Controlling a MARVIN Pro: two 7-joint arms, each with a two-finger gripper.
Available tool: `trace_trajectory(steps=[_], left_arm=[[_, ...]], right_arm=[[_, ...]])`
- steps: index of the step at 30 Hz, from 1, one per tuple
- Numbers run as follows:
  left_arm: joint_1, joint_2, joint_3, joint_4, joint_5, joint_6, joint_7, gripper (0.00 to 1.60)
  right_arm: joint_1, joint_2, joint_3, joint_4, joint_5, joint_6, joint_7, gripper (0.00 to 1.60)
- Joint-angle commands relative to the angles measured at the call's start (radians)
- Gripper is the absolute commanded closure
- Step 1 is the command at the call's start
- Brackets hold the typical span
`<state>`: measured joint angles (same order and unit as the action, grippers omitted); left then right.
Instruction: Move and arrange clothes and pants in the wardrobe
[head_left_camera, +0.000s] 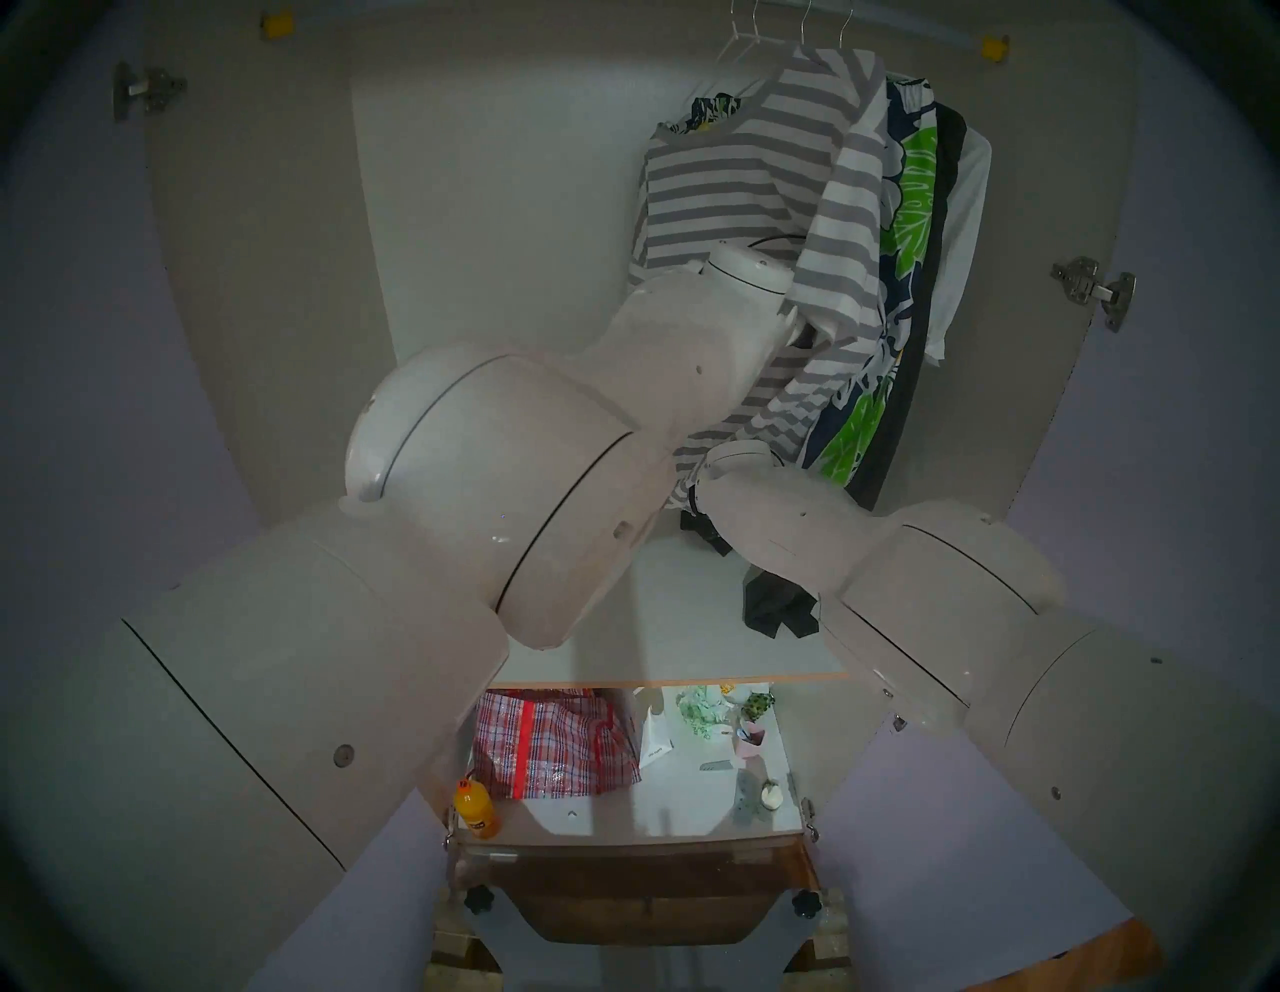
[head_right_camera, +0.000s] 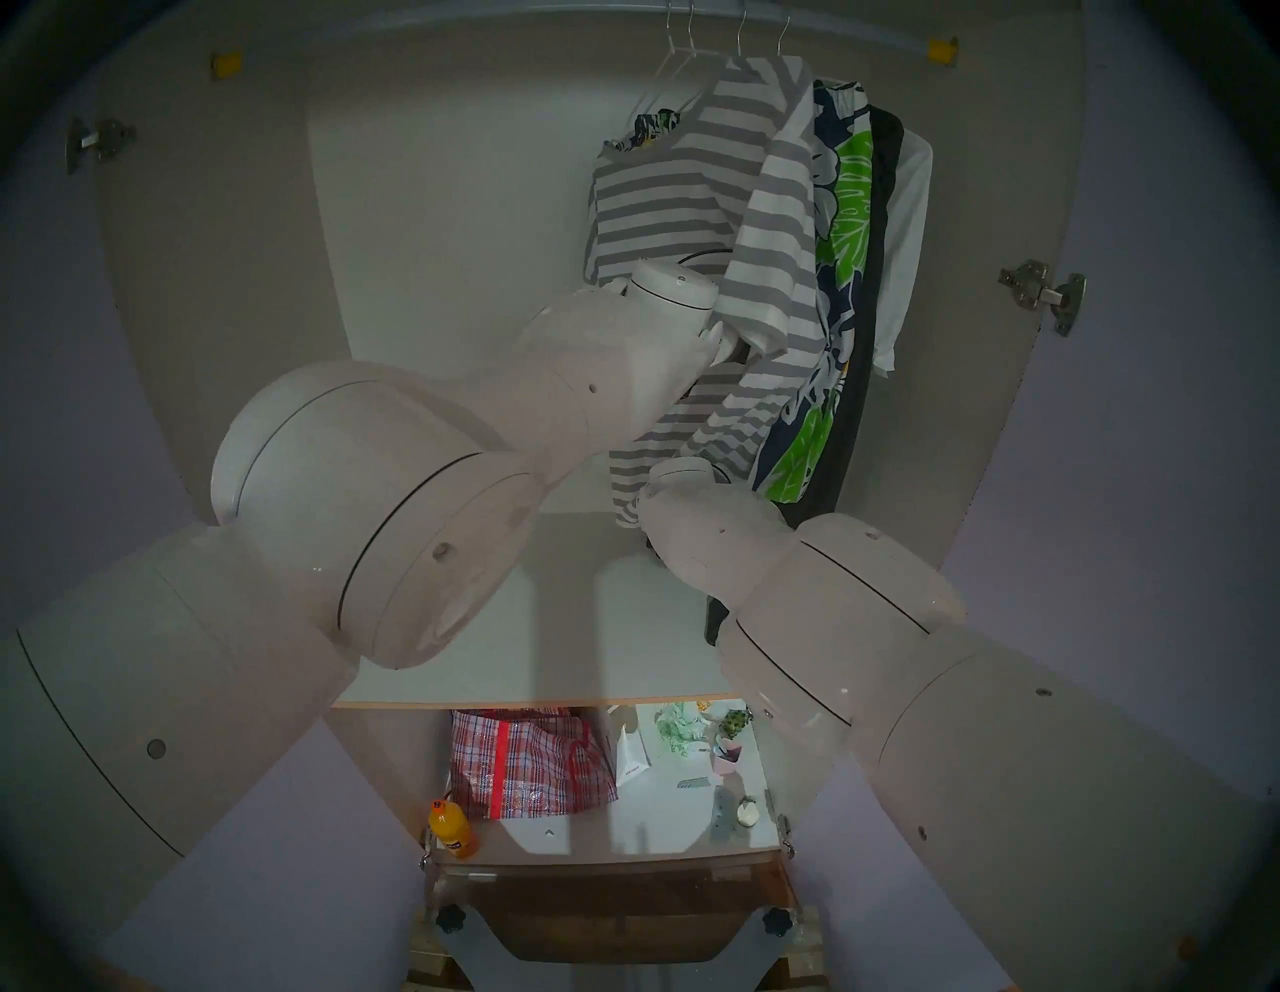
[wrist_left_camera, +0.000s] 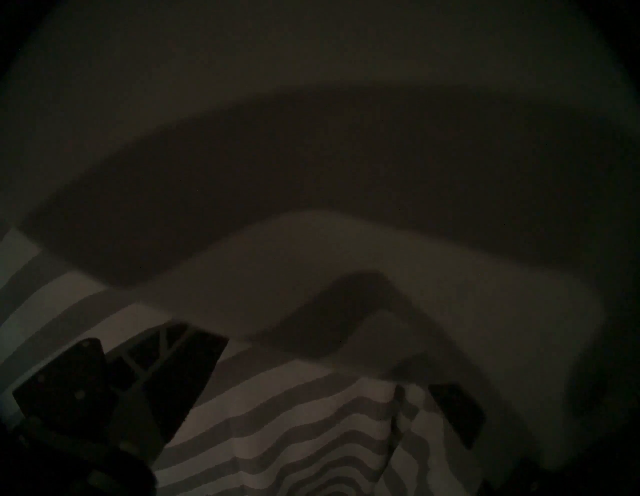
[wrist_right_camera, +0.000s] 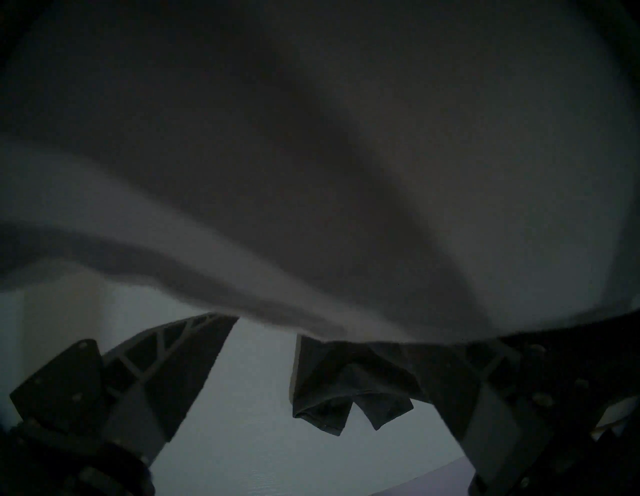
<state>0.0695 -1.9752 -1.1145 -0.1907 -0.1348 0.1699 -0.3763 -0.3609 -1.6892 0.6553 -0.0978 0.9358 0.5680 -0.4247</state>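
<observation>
The grey-and-white striped T-shirt (head_left_camera: 734, 180) hangs from the wardrobe rail (head_left_camera: 900, 28) and drapes over my left wrist (head_left_camera: 748, 277). Beside it on the right hang the floral shorts (head_left_camera: 907, 208), the black pants (head_left_camera: 949, 138) and the white blouse (head_left_camera: 970, 208). My left gripper (wrist_left_camera: 325, 363) is open under the shirt (wrist_left_camera: 294, 433), whose cloth covers part of one finger. My right gripper (wrist_right_camera: 343, 332) is open below the shirt's hem (wrist_right_camera: 242, 277), with a black pants end (wrist_right_camera: 346, 388) hanging between its fingers. My left gripper is hidden in the head views.
The white shelf (head_left_camera: 679, 623) bears a black pants end (head_left_camera: 776, 609). Below it are a red checked bag (head_left_camera: 554, 745), an orange bottle (head_left_camera: 476, 807) and small items (head_left_camera: 727, 720). Lilac doors with hinges (head_left_camera: 1091, 287) stand open at both sides.
</observation>
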Motion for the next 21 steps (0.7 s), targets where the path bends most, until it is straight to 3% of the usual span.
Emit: trace_trajectory(steps=[1,21], left_arm=[[-0.029,-0.032,0.002,-0.027,-0.005,-0.01,-0.03,0.0],[-0.002,-0.032,0.044,-0.089,-0.012,-0.01,-0.13,0.0]], right_arm=[[0.027,-0.001,-0.001,-0.012,-0.002,-0.005,-0.001,0.0],[0.022,-0.001,0.0,-0.012,-0.002,-0.005,-0.001,0.0]])
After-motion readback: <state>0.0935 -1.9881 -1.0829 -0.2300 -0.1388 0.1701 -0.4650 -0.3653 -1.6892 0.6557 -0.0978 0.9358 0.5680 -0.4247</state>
